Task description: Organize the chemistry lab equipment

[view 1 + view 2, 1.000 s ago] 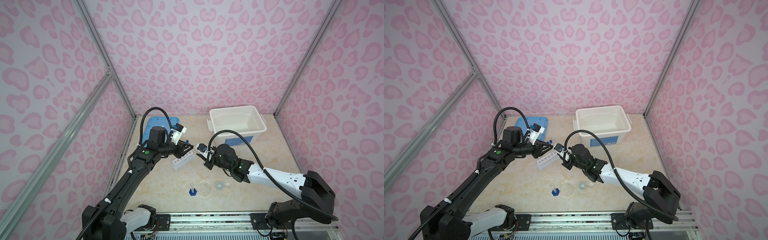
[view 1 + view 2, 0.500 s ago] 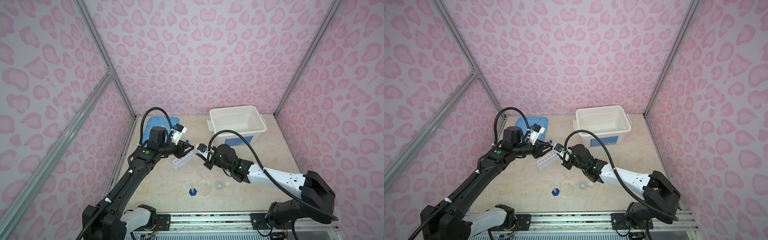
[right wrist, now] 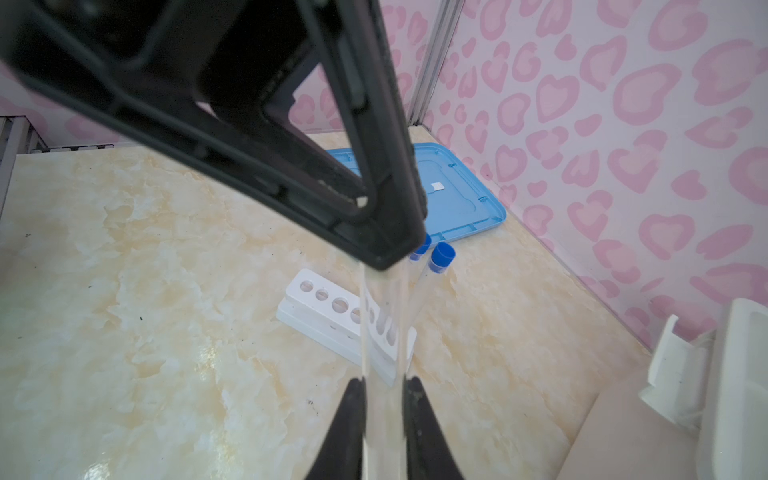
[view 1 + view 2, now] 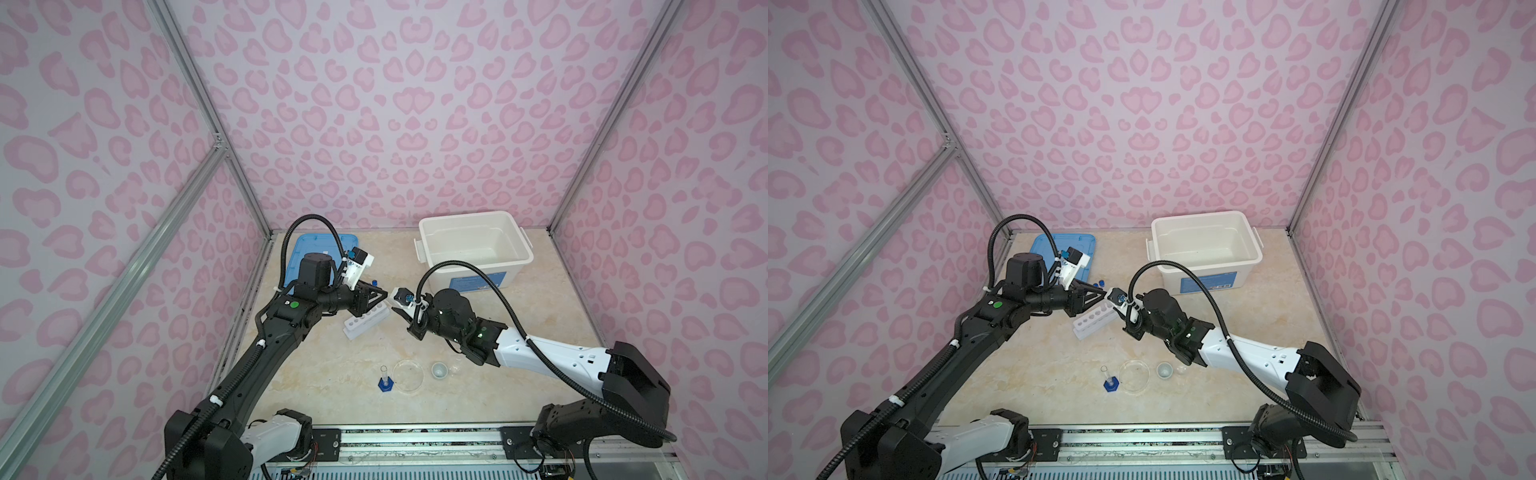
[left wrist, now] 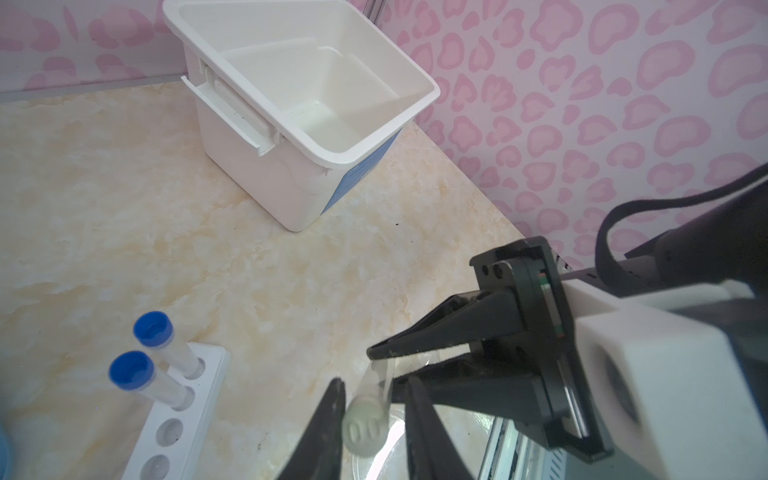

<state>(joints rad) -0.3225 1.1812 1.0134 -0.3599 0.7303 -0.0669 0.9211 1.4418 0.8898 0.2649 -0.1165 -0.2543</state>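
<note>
Nearest me, in front of the white rack [image 4: 368, 324], the blue-based cylinder [image 4: 385, 380], petri dish [image 4: 408, 375] and small white cup [image 4: 439, 370] sat unsorted on the counter. Well above the counter, my right gripper [image 3: 383, 381] was clamped on the clear body of the white-capped test tube [image 5: 365, 428]. My left gripper [image 5: 374, 378] stood partly open around its cap. Two blue-capped test tubes [image 5: 141, 378] stood in the rack's end holes; four holes were empty. Beyond the rack were the white bin [image 4: 473, 220] and blue lid [image 4: 320, 243]. I judged most sorting remained.
</note>
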